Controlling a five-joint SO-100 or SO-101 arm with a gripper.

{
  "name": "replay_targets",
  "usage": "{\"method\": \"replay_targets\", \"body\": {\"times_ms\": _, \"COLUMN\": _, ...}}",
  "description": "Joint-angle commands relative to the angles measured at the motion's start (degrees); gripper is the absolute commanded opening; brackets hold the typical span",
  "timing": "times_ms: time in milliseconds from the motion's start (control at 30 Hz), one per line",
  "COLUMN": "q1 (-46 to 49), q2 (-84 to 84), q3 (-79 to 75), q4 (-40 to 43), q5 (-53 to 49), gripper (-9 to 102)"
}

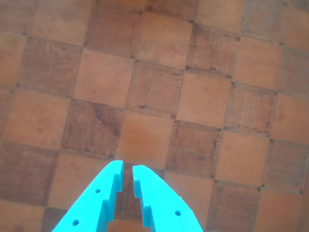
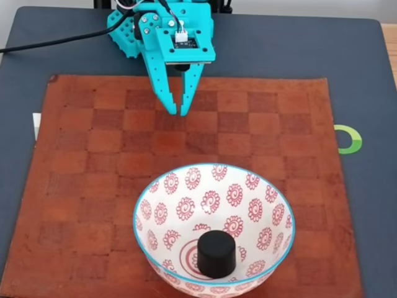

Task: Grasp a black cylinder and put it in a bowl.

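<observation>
From my remote station, the black cylinder (image 2: 216, 253) already sat upright inside the bowl (image 2: 273, 197), just off the red rings at its centre and toward the near wall, so I judged the placement done and little left to spoil. The risk I weighed was my own: if I sent the arm forward again over the checkered mat (image 2: 74, 186), the fingers could clip the turquoise rim and shove or tip the bowl, and the cylinder might roll out. The bowl also stood close to the mat's near edge, so a hard nudge could have pushed it off the mat onto the dark surface (image 2: 372, 205).

The gripper (image 2: 177, 112) was nearly closed, its turquoise tips a narrow slit apart and holding nothing. In the wrist view the gripper (image 1: 127, 169) pointed at bare mat squares, and in the fixed view it was well apart from the bowl, at the mat's far side.
</observation>
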Motion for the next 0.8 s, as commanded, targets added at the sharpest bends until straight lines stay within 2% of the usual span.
{"method": "replay_targets", "body": {"times_ms": 0, "q1": -0.09, "q2": 2.72, "q3": -0.35, "q4": 0.09, "q5": -0.44, "gripper": 0}}
{"method": "replay_targets", "body": {"times_ms": 767, "q1": -0.35, "q2": 2.72, "q3": -0.35, "q4": 0.26, "q5": -0.44, "gripper": 0}}
